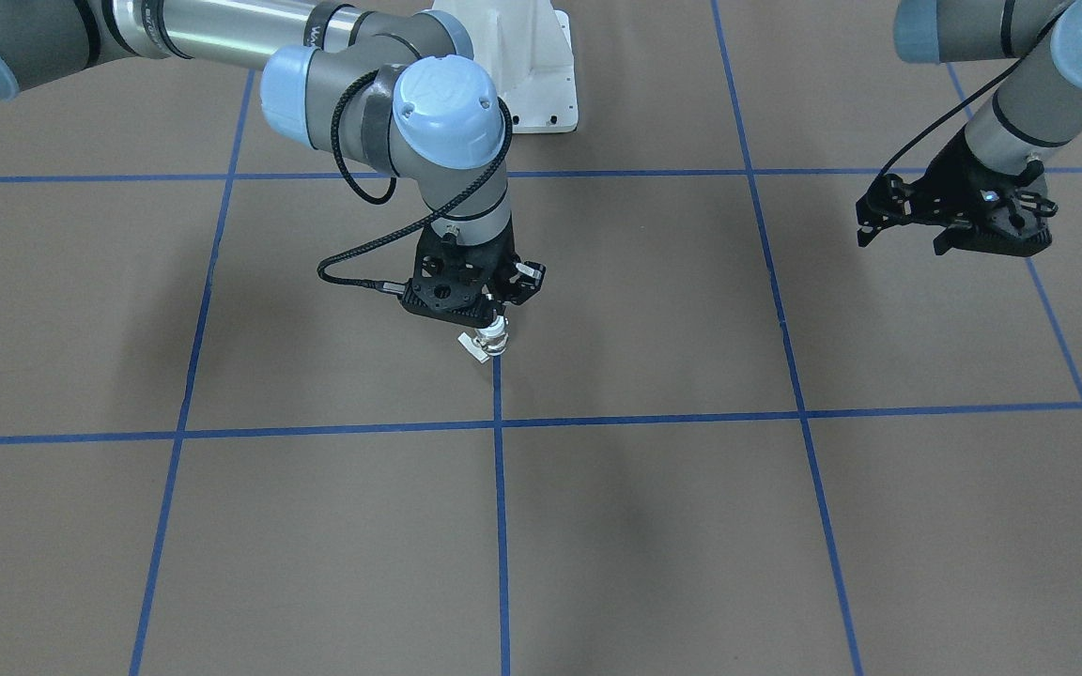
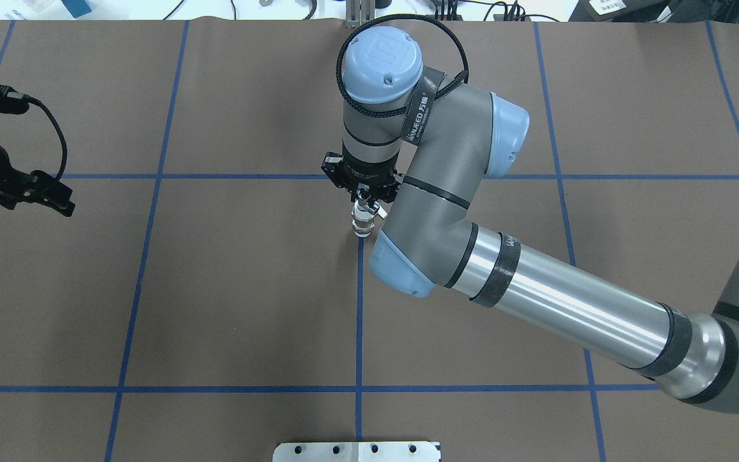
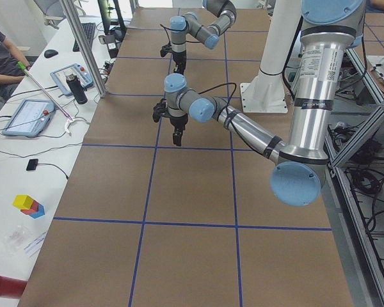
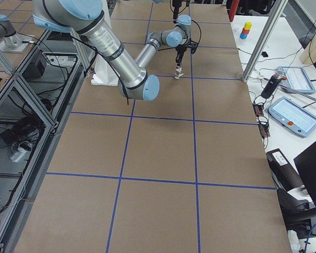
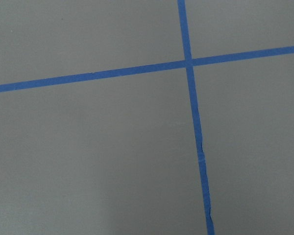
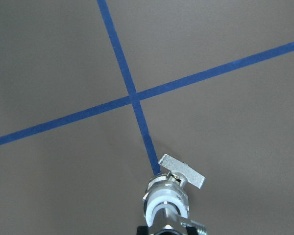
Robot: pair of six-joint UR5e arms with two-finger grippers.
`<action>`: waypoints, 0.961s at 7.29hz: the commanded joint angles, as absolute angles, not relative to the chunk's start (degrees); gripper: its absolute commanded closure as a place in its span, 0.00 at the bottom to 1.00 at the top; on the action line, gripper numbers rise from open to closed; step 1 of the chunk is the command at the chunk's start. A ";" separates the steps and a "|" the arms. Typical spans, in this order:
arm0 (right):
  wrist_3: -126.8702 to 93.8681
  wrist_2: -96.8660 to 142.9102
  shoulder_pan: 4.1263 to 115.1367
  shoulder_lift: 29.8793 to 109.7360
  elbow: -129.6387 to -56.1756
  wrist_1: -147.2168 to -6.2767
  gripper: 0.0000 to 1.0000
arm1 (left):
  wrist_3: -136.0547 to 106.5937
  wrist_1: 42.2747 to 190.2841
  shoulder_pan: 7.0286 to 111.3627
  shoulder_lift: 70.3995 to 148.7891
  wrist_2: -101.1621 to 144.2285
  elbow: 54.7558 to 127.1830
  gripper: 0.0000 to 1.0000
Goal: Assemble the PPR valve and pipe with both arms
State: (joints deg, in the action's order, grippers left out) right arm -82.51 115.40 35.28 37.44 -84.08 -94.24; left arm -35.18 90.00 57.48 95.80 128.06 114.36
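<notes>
My right gripper (image 1: pixel 492 314) points straight down near the table's middle and is shut on the PPR valve (image 1: pixel 487 340). The valve hangs upright below the fingers, white tube end up, silvery body and lever tab (image 6: pixel 182 172) below. It sits over a blue tape line (image 2: pixel 360 308); I cannot tell how high above the table it is, or whether it touches. It also shows in the overhead view (image 2: pixel 363 223). No separate pipe shows in any view. My left gripper (image 1: pixel 945 242) hovers open and empty far to my left, also in the overhead view (image 2: pixel 55 200).
Brown table cover with a grid of blue tape lines (image 1: pixel 503 422). The white robot base (image 1: pixel 532 66) stands at the near side. Tablets, a bottle and coloured blocks (image 3: pixel 29 204) lie on the operators' bench beyond the table's far edge.
</notes>
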 commanded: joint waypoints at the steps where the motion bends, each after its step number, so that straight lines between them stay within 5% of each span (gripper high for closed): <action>1: -82.44 115.40 35.24 37.35 -83.85 -94.13 1.00 | -35.24 90.00 57.48 95.80 128.06 114.52 0.01; 3: -82.44 115.40 35.24 37.35 -83.85 -94.04 1.00 | -35.51 90.00 57.48 95.80 128.06 114.52 0.01; 4: -82.44 115.40 35.24 37.35 -83.85 -94.04 0.90 | -35.51 90.00 57.48 95.80 128.06 114.52 0.01; 5: -82.44 115.40 35.24 37.35 -83.85 -94.13 0.63 | -35.51 90.00 57.48 95.80 128.06 114.52 0.01; 7: -82.53 115.40 35.16 37.44 -83.85 -94.04 0.32 | -35.51 90.00 57.48 95.80 128.06 114.70 0.01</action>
State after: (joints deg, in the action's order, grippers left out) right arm -82.50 115.40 35.22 37.36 -83.85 -94.07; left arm -35.50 90.00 57.48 95.80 128.06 114.58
